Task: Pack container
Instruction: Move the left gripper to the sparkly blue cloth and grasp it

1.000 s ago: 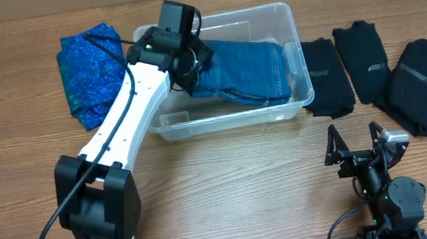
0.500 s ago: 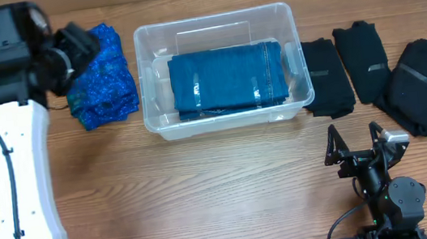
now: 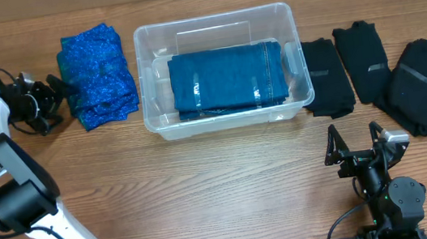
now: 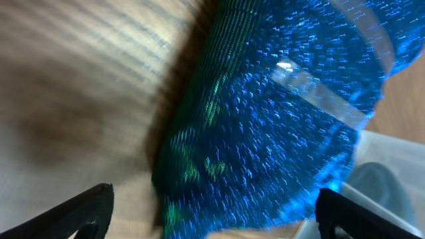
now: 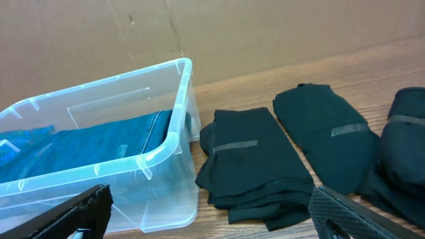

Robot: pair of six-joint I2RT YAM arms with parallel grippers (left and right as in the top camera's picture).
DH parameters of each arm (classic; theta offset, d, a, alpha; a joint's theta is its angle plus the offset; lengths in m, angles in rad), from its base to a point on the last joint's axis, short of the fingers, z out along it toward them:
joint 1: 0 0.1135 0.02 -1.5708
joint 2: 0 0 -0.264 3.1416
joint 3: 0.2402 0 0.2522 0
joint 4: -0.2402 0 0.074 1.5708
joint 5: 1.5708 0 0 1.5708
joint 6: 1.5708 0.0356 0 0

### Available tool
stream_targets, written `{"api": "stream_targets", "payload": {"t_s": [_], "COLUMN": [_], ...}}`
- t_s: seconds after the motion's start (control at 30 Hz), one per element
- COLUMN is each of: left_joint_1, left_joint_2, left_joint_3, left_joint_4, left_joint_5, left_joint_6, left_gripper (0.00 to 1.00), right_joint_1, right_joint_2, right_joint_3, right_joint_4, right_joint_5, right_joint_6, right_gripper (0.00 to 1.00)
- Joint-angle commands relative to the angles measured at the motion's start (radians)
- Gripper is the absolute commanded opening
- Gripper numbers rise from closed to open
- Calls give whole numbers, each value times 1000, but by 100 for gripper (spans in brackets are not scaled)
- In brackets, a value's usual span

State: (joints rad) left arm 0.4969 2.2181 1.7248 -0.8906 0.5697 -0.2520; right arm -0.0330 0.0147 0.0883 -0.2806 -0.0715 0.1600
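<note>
The clear container (image 3: 213,16) stands at the table's centre back, and a folded blue denim garment (image 3: 229,78) lies flat inside it. A sparkly blue folded cloth (image 3: 96,75) lies just left of it. My left gripper (image 3: 56,100) is at the cloth's left edge, pointing at it, open and empty. In the left wrist view the sparkly cloth (image 4: 279,133) fills the space ahead of the open left gripper (image 4: 216,219), blurred. My right gripper (image 3: 358,144) rests open near the front right. The right wrist view looks between the spread fingers of the right gripper (image 5: 216,222) at the container (image 5: 153,159).
Three black folded garments (image 3: 328,77), (image 3: 363,60), (image 3: 424,84) lie in a row right of the container. The right wrist view shows the nearest black garment (image 5: 255,159) beside the container's corner. A cardboard wall (image 5: 265,33) stands behind the table.
My left arm has swung from over the container to the far left, beside the sparkly cloth. Its jaws opened. The denim garment now lies flat in the container. The right arm has not moved.
</note>
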Motion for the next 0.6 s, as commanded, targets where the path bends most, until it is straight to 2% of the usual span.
{"api": "stream_targets", "payload": {"t_s": [0.0, 0.13, 0.23, 0.43, 0.5, 0.57], "left_joint_1": [-25, -59, -80, -145, -148, -148], "left_joint_2": [65, 92, 101, 106, 106, 104], "left_joint_3": [6, 6, 6, 6, 6, 6], "left_joint_4": [68, 145, 197, 208, 185, 176], "left_joint_5": [87, 85, 75, -19, -38, -11], "left_joint_6": [73, 69, 21, 11, 16, 69], "left_gripper": [98, 97, 92, 41, 15, 5], "right_joint_1": [-4, -4, -4, -4, -4, -4], "right_joint_2": [-9, -9, -9, -9, -9, -9], "right_joint_3": [-3, -3, -3, -3, -3, -3], "right_joint_4": [6, 6, 6, 6, 6, 6], "right_joint_5": [2, 2, 2, 2, 2, 2], "right_joint_6": [0, 0, 0, 0, 0, 0], "right_gripper": [100, 100, 100, 100, 100, 100]}}
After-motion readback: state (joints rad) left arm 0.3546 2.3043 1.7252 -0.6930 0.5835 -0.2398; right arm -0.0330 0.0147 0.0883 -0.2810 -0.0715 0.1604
